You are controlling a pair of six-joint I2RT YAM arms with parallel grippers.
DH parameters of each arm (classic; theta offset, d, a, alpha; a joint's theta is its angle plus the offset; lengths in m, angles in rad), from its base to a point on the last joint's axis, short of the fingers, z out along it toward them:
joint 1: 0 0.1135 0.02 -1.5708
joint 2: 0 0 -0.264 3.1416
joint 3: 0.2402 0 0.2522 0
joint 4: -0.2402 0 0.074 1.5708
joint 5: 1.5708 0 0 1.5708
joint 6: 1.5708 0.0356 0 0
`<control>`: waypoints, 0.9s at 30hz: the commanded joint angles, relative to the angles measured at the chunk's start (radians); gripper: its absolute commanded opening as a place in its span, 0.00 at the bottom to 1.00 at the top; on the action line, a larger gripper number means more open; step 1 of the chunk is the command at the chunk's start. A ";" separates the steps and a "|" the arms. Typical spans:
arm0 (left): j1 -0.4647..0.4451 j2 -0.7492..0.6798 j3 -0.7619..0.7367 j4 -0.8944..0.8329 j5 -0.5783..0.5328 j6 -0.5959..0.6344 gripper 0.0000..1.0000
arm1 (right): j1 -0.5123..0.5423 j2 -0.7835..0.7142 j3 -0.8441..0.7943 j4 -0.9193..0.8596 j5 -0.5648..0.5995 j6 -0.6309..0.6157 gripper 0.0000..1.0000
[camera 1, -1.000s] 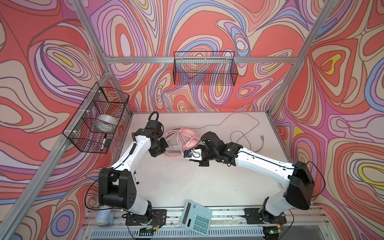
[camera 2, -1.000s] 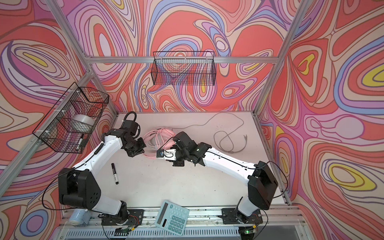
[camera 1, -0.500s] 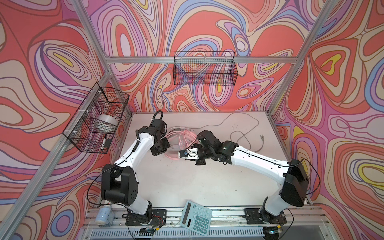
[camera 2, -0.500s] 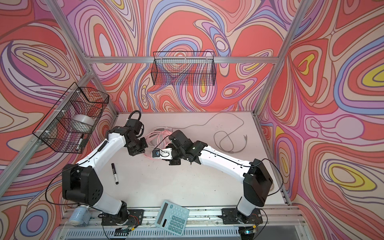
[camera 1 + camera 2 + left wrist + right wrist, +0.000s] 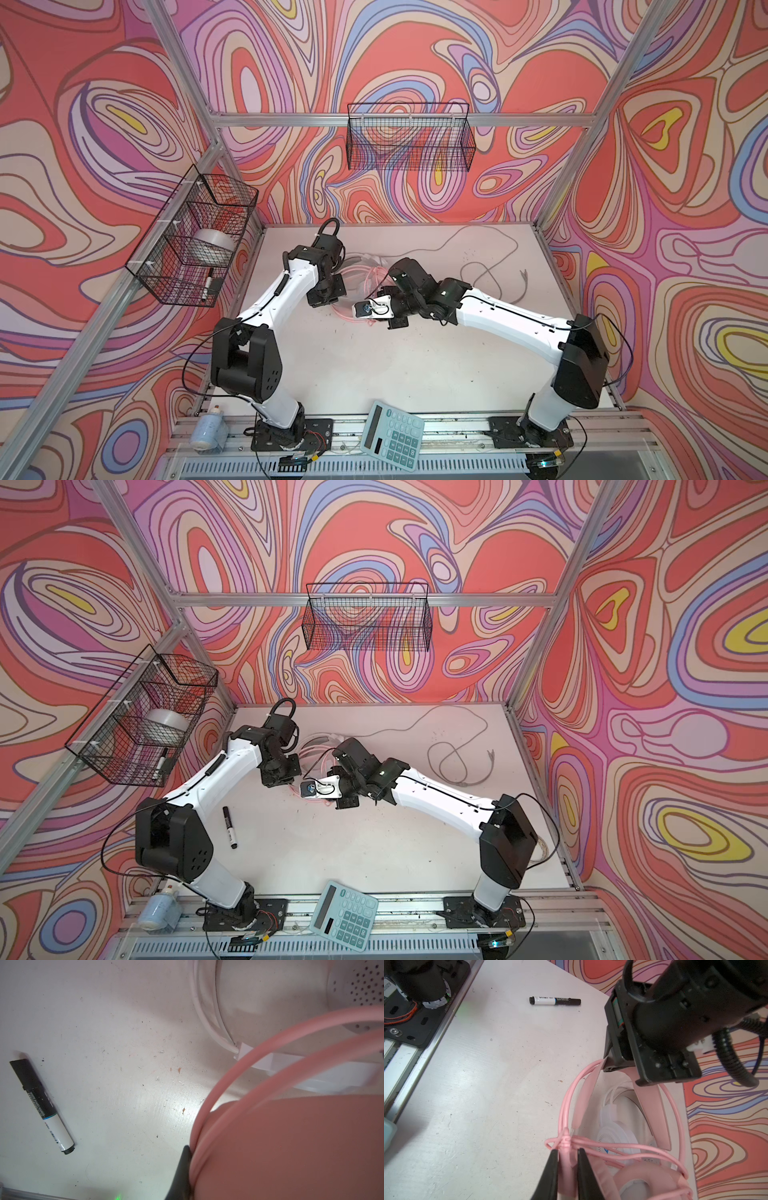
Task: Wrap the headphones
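The pink headphones (image 5: pixel 648 1095) are held up over mid-table toward the back, their pink cable (image 5: pixel 376 276) looped around them. My left gripper (image 5: pixel 328 301) is shut on the pink headband (image 5: pixel 291 1147); only one dark finger (image 5: pixel 182 1167) shows in the left wrist view. My right gripper (image 5: pixel 566 1153) is shut on a pink stem of the same headset, where the cable is knotted beside the ear pad (image 5: pixel 650 1180). The white headphones (image 5: pixel 614 1136) lie under the pink ones. Their greyish cable (image 5: pixel 490 274) sprawls loose to the back right.
A black-and-white marker (image 5: pixel 230 827) lies on the table at the left. A teal calculator (image 5: pixel 392 434) rests on the front rail, a small bottle (image 5: pixel 208 428) at the front left. Wire baskets hang on the back wall (image 5: pixel 409 141) and the left wall (image 5: pixel 195 241).
My right gripper has slid left with the pink headset, closer to the left gripper. The left gripper has turned slightly in place. Both stayed shut.
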 commanded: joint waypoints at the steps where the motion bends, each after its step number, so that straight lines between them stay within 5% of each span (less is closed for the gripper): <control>1: -0.026 0.020 0.036 0.000 0.009 0.000 0.00 | 0.009 0.019 0.046 0.044 -0.022 -0.018 0.00; 27: -0.130 0.136 0.146 -0.030 0.033 0.075 0.00 | 0.009 0.061 0.054 0.056 0.001 -0.063 0.00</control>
